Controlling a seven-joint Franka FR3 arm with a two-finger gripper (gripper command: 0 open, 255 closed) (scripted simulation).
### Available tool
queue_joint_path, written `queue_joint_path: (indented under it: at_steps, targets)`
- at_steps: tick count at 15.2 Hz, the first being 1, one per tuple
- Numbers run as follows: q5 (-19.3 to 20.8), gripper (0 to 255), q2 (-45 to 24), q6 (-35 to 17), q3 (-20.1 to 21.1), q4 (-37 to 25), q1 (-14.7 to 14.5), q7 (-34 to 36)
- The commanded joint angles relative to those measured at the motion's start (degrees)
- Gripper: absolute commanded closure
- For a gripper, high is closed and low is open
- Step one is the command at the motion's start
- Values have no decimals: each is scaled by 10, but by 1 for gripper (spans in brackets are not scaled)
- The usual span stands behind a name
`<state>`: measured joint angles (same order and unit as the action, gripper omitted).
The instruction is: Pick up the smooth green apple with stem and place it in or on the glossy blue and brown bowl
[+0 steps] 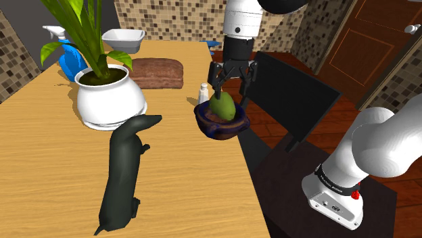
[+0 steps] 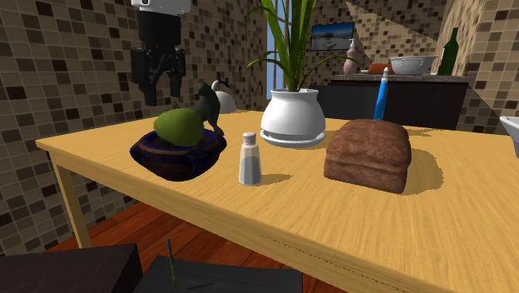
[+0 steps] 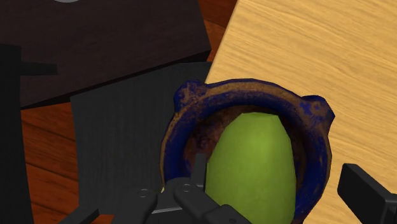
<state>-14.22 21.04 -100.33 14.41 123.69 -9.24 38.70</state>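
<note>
My pale wooden desk point(image 1: 47, 182), in a mosaic-tiled room.
Brown and tan mosaic walls point(image 2: 75, 58) surround me. The floor point(image 2: 125, 231) is reddish-brown boards. A panelled brown door point(image 1: 365, 40) stands at the shoulder view's upper right, and a dark counter point(image 2: 416, 104) sits beneath a small framed picture point(image 2: 331, 35).

The smooth egg-shaped apple point(image 3: 254, 165) is plain yellow-green. The glossy round bowl point(image 3: 248, 92) is deep blue, mottled rusty brown. The wooden table point(image 3: 318, 51) is pale tan with grain streaks. The round plant pot point(image 1: 108, 101) is white, the dog figure point(image 1: 125, 162) black, the tiled wall point(image 2: 66, 67) a brown-and-beige mosaic.
</note>
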Motion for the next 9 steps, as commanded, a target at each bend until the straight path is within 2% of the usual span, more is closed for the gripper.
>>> queue_joint_path:
  at_steps: [1, 4, 8, 9]
  targets:
    - [0, 0, 0, 0, 0, 0, 0, 0]
    - [0, 0, 0, 0, 0, 0, 0, 0]
    - [8, 0, -7, 71, -10, -78, 6, 4]
    - [8, 0, -7, 71, -10, -78, 5, 4]
